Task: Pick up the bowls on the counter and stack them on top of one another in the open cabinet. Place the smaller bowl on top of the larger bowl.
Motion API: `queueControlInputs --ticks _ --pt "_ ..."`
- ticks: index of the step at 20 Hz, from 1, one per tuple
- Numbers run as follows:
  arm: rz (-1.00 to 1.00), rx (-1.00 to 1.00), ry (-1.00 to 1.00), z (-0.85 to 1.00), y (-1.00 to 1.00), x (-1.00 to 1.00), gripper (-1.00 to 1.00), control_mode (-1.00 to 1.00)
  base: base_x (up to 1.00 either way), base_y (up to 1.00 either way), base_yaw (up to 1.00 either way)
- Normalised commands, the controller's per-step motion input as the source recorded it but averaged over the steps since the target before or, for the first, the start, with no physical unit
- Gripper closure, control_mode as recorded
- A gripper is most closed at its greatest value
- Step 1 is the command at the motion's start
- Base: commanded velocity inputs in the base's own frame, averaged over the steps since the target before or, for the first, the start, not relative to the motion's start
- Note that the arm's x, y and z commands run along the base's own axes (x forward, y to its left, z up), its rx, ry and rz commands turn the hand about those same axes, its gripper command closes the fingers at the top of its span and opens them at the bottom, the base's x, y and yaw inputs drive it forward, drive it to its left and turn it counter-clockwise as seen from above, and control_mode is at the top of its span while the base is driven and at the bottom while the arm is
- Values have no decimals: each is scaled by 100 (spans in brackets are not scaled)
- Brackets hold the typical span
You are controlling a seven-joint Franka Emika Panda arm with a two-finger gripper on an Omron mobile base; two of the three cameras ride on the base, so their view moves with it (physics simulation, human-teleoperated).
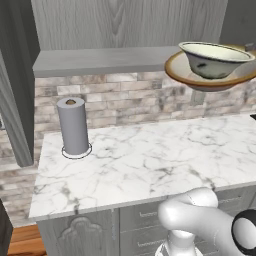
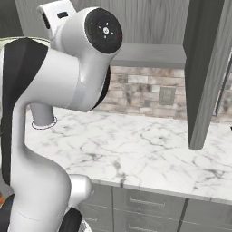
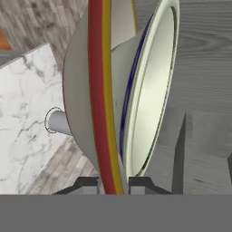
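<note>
pincer (image 3: pixel 113 183) clamped on larger bowl (image 1: pixel 182 70) rim, smaller bowl (image 1: pixel 215 59) nested inside.

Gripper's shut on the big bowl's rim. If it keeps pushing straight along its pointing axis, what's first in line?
Beyond the larger bowl that the gripper already pinches, the grey wood-grain left door of the open cabinet looks next. Depth is unclear; the smaller bowl rides inside.

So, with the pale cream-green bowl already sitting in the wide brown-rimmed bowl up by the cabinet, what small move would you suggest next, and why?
I would probably lift the stack slightly higher before moving it over the flat grey shelf board. The gripper is shut on the rim of the wide brown-rimmed bowl, the pale cream-green bowl rests inside it, and the pair appears to hang in front of the shelf, too low to go over it.
</note>
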Motion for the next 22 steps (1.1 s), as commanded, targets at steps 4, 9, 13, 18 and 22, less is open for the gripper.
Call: queueControlInputs --ticks 4,9,13,18,22 --pt "-11 0 -14 0 0 15 100 -100 0 0 0" --pt "-17 1 -14 0 0 14 100 -100 0 0 0" --pt "-27 5 -8 0 12 9 100 -100 0 0 0" --pt "-29 15 -3 0 9 1 100 -100 0 0 0" --pt "-21 17 0 0 0 0 100 -100 0 0 0"
